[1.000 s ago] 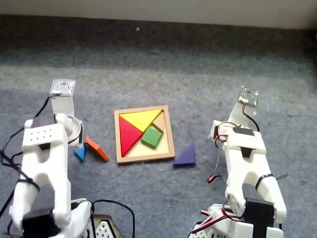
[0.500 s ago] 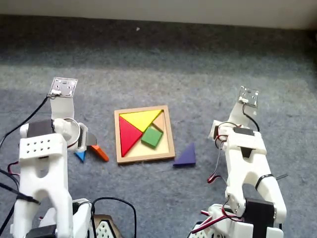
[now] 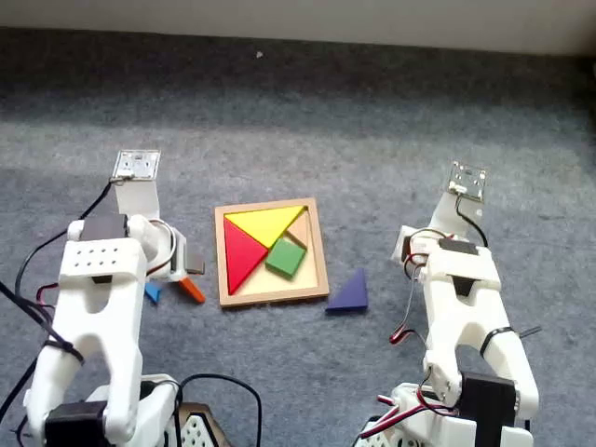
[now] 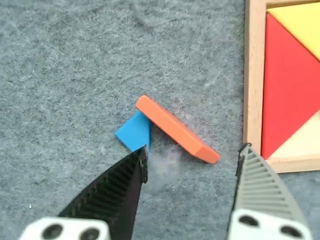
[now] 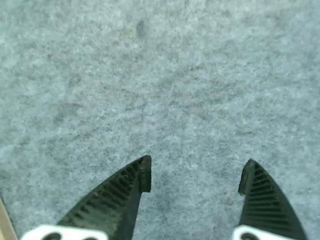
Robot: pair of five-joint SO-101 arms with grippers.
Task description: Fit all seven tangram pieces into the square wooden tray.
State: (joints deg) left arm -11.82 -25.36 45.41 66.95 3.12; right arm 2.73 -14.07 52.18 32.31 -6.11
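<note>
Orange piece [image 4: 176, 130] touching blue triangle [image 4: 135, 132], near tray [image 4: 254, 75] edge, left jaws apart.

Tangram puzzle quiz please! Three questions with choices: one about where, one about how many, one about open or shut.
1. Where is the purple triangle? A on the carpet beside the tray; B inside the tray; C in a gripper.
2. How many pieces lie in the tray? A seven; B four; C five.
3. The left gripper is: A open; B shut on a piece; C shut, empty.
Answers: A, it lies on carpet; B, yellow, red, green, tan; A, its fingers stand apart.
</note>
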